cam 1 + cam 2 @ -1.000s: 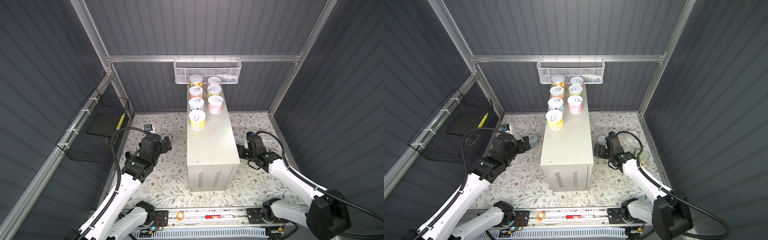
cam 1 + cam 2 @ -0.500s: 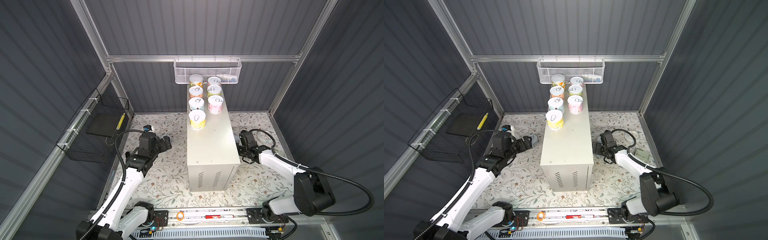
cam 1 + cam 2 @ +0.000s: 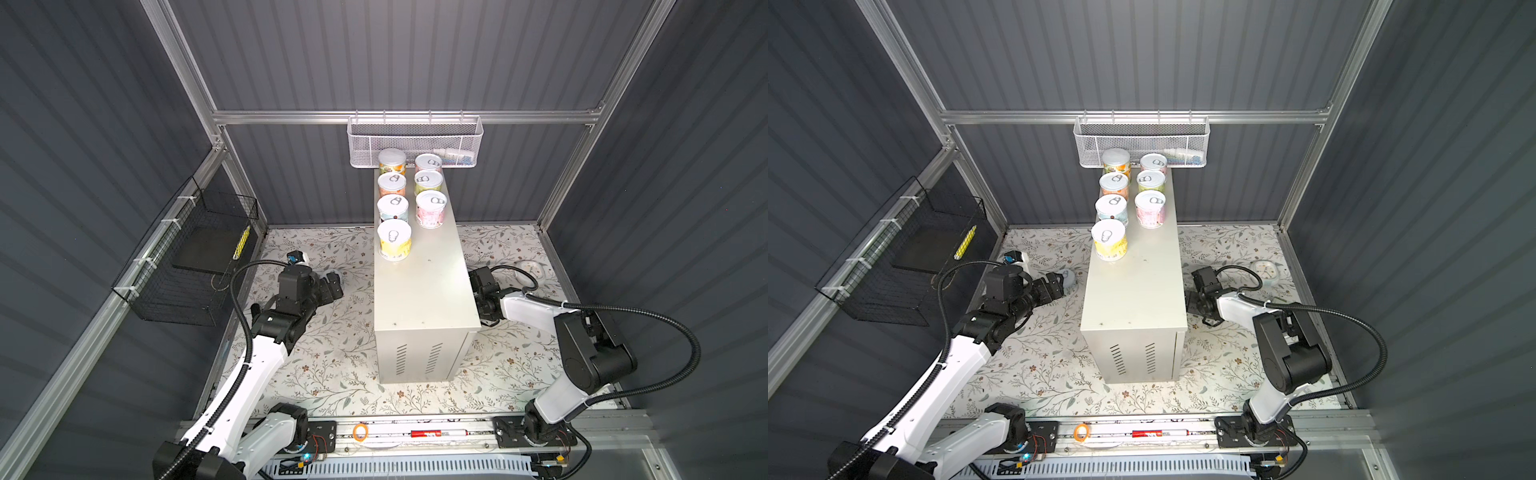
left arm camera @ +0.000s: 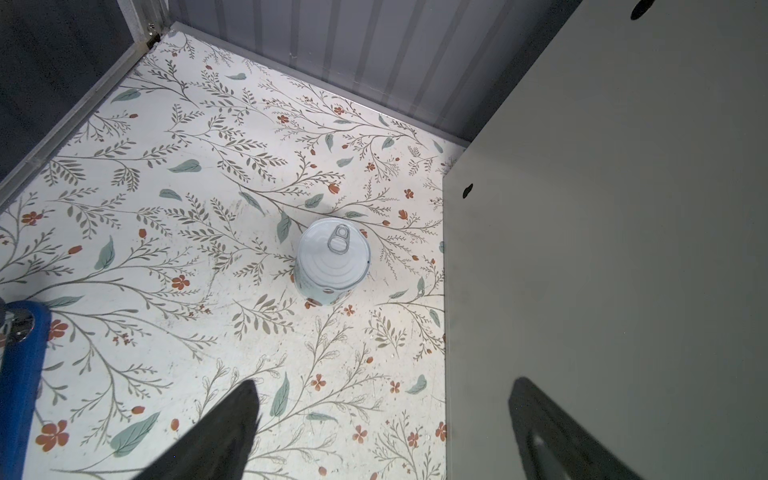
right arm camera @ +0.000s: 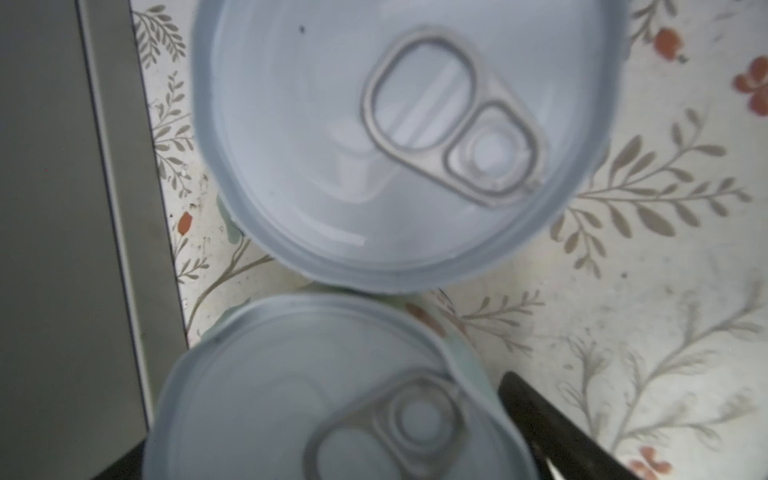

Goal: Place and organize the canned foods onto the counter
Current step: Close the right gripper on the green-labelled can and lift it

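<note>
Left gripper (image 4: 384, 381), 9 o'clock of counter (image 3: 419, 291), is hovering, jaws apart, before floor can (image 4: 332, 257). Right gripper (image 5: 316, 419), 3 o'clock, is straddling second can (image 5: 291, 365); grip: cannot tell. Seven cans (image 3: 392, 205) are standing at counter's 12 o'clock end.

Counter (image 3: 419, 291) plain cream-white. On it, from 6 toward 12 o'clock: yellow can (image 3: 394, 245), light blue can (image 3: 392, 212), orange can (image 3: 391, 188). On the 3 o'clock side: pink can (image 3: 430, 211), green can (image 3: 428, 183). All lids silvery-white. Floor mat (image 4: 166, 208) white with grey-green leafy sprigs and red-orange flowers. Stapler (image 4: 18, 374) blue. Mesh basket (image 3: 415, 141) white, 12 o'clock. Wire basket (image 3: 187, 266) black, 9 o'clock. Walls (image 3: 395, 54) dark grey, ribbed.
</note>
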